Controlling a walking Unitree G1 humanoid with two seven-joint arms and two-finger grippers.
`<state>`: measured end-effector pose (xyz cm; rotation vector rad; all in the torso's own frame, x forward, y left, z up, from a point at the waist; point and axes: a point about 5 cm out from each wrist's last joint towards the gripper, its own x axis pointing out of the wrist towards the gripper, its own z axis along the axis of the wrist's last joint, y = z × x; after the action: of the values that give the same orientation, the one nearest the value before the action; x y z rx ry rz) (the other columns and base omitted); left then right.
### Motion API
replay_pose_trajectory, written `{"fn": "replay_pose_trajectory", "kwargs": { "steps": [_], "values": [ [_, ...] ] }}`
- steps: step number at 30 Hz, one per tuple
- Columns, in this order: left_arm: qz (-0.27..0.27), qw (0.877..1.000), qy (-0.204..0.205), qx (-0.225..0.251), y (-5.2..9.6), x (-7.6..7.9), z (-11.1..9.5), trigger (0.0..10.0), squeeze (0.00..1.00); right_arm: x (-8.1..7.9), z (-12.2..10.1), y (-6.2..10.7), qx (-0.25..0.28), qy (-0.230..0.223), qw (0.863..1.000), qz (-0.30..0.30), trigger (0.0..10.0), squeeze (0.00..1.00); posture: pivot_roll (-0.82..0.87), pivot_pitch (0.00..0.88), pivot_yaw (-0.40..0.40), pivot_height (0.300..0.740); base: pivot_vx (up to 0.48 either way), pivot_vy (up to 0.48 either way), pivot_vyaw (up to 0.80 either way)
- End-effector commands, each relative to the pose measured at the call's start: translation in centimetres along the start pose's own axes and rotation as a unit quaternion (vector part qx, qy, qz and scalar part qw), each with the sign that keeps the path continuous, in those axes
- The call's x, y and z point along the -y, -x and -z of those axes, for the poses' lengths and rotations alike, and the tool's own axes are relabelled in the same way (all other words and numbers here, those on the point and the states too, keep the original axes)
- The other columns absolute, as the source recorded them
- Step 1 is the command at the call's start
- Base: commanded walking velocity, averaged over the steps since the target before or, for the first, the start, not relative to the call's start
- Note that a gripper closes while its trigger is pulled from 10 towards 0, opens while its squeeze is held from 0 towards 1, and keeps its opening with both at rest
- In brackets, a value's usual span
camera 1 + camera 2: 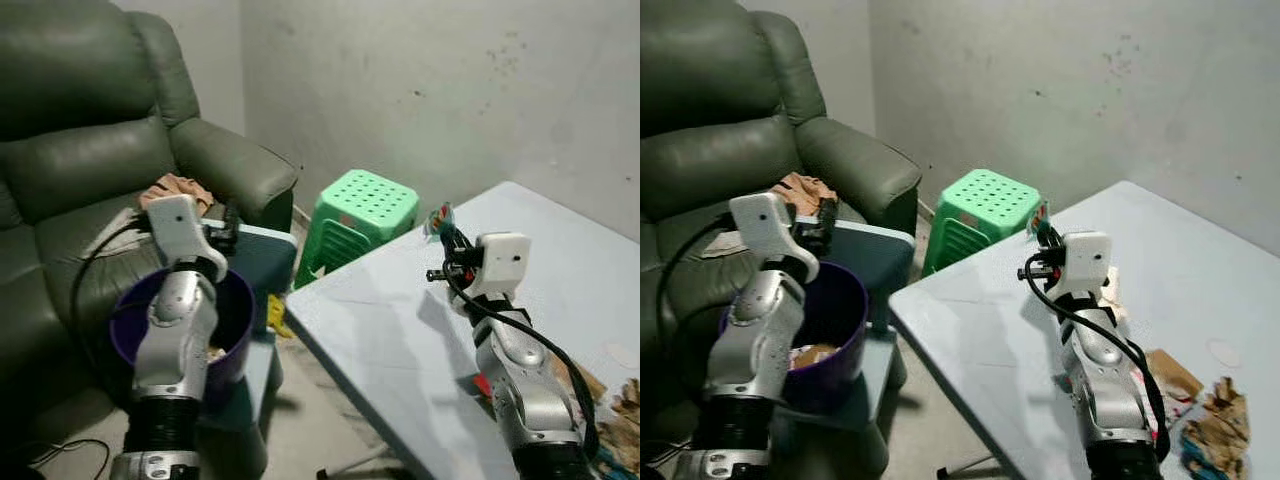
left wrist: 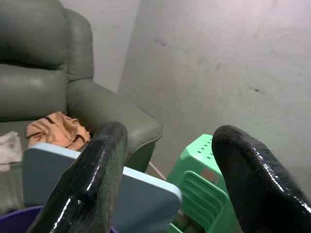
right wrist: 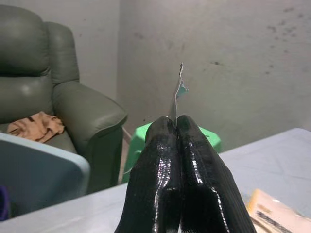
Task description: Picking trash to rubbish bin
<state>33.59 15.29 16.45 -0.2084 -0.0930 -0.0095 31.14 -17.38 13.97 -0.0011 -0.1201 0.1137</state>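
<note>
Purple bin point(image 1: 835, 330) holds scraps; right gripper point(image 3: 176, 127) pinches a wrapper point(image 3: 178, 92), left gripper point(image 2: 167, 165) gapes.

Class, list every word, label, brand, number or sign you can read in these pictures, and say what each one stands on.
None can be read.
Wrapper pinched in the right hand: coloured print, too small to read.
Packet on the table: dark marks, too blurred to read.
Green stool: a reddish patch, perhaps a sticker, with no readable text.
</note>
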Motion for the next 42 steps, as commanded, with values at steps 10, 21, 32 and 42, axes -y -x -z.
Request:
{"fn": "replay_pose_trajectory", "kwargs": {
  "steps": [10, 21, 32, 42],
  "values": [
    [-0.003, 1.000, 0.004, -0.002, -0.16, 0.14, -0.05, 10.0, 0.00, 0.03, -0.41, 0.02, 0.001, 0.005, 1.000, -0.004, 10.0, 0.00, 0.07, 0.000, -0.093, 0.740, 0.000, 0.416, 0.00],
    [-0.006, 1.000, 0.006, -0.003, -0.14, 0.09, -0.01, 10.0, 0.00, -0.09, -0.38, 0.07, -0.001, 0.006, 1.000, -0.008, 10.0, 0.00, 0.07, 0.000, -0.097, 0.740, 0.000, 0.463, 0.00],
    [-0.009, 1.000, 0.008, -0.004, -0.09, 0.01, 0.03, 10.0, 0.00, -0.32, -0.33, 0.20, -0.004, 0.004, 1.000, -0.014, 10.0, 0.00, 0.07, 0.000, -0.100, 0.740, 0.000, 0.471, 0.00],
    [-0.011, 1.000, 0.011, -0.005, -0.02, 0.00, 0.13, 10.0, 0.00, -0.57, -0.26, 0.24, -0.008, 0.006, 1.000, -0.022, 10.0, 0.00, 0.07, 0.000, -0.107, 0.740, 0.000, 0.472, 0.00]
  ]
}}
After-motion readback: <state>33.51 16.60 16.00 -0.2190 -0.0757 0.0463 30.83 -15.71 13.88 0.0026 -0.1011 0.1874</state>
